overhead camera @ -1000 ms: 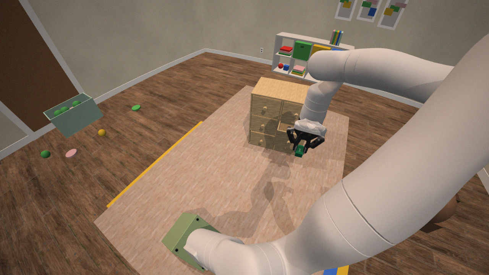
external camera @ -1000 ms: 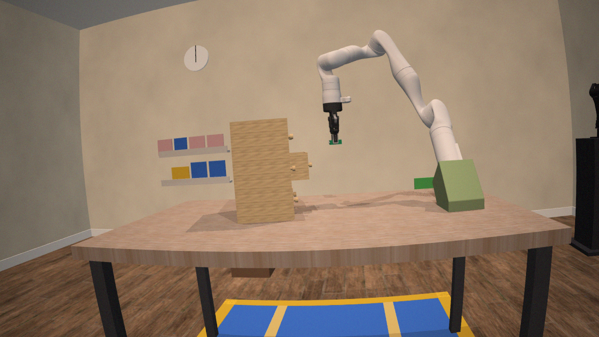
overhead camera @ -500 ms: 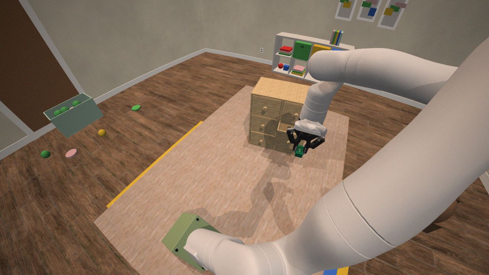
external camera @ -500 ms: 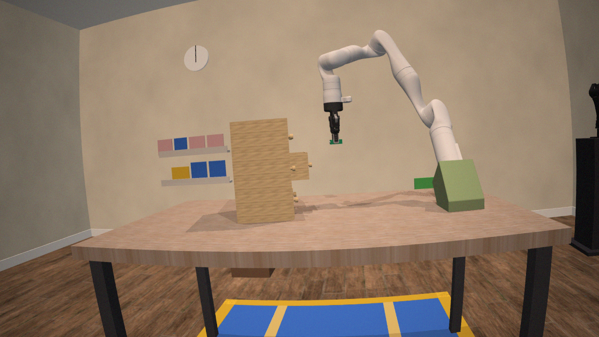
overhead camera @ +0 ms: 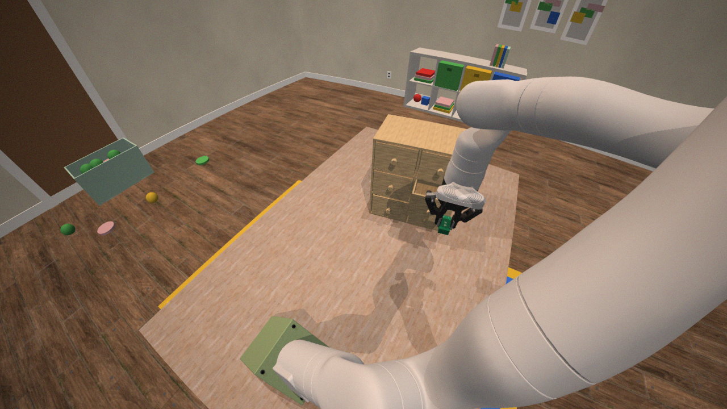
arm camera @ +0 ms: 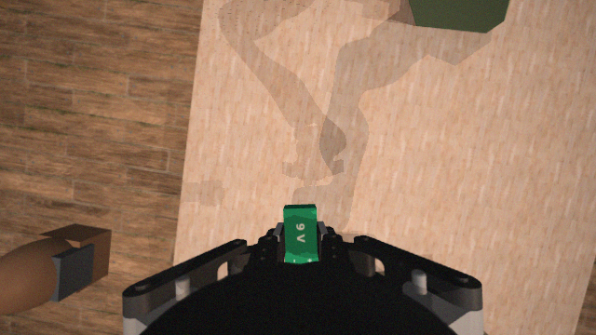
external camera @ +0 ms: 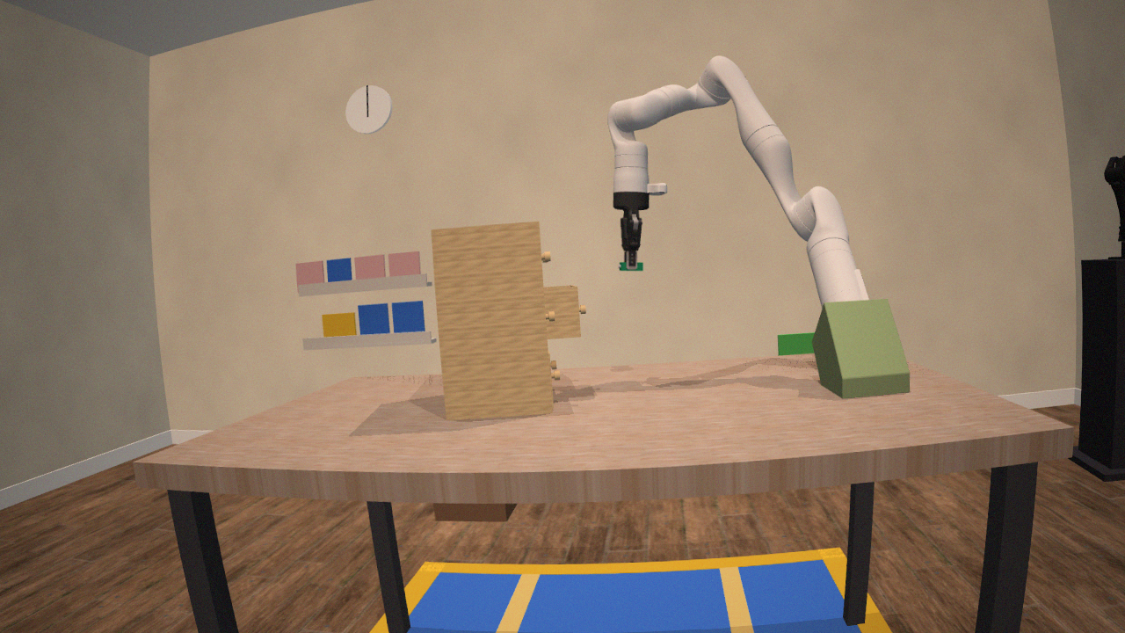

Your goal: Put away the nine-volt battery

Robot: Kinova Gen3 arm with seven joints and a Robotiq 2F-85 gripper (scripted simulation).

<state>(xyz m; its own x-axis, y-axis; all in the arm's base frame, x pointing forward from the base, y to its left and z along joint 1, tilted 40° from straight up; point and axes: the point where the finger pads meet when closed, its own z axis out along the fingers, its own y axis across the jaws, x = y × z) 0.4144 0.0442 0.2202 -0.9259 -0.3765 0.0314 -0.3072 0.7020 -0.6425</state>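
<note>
While grasping green nine-volt battery with end effector, hanging well above bench, out from chest. Lower, toward chest: middle drawer, partly pulled out. Across bench: arm's green base. Beyond chest: white shelf unit.

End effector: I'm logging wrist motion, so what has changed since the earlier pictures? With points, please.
The end effector (overhead camera: 446,221) (external camera: 631,263) (arm camera: 301,233) has straightened: its upper part swung away from the chest (overhead camera: 419,128) (external camera: 491,315), toward the arm's base (overhead camera: 269,338) (external camera: 865,346), and it now points nearly straight down. Nothing was taken hold of or let go. The nine-volt battery (overhead camera: 446,224) (external camera: 637,266) (arm camera: 300,239) stays gripped, almost in place; the chest and its pulled-out middle drawer (overhead camera: 422,188) (external camera: 562,312) look unchanged.
</note>
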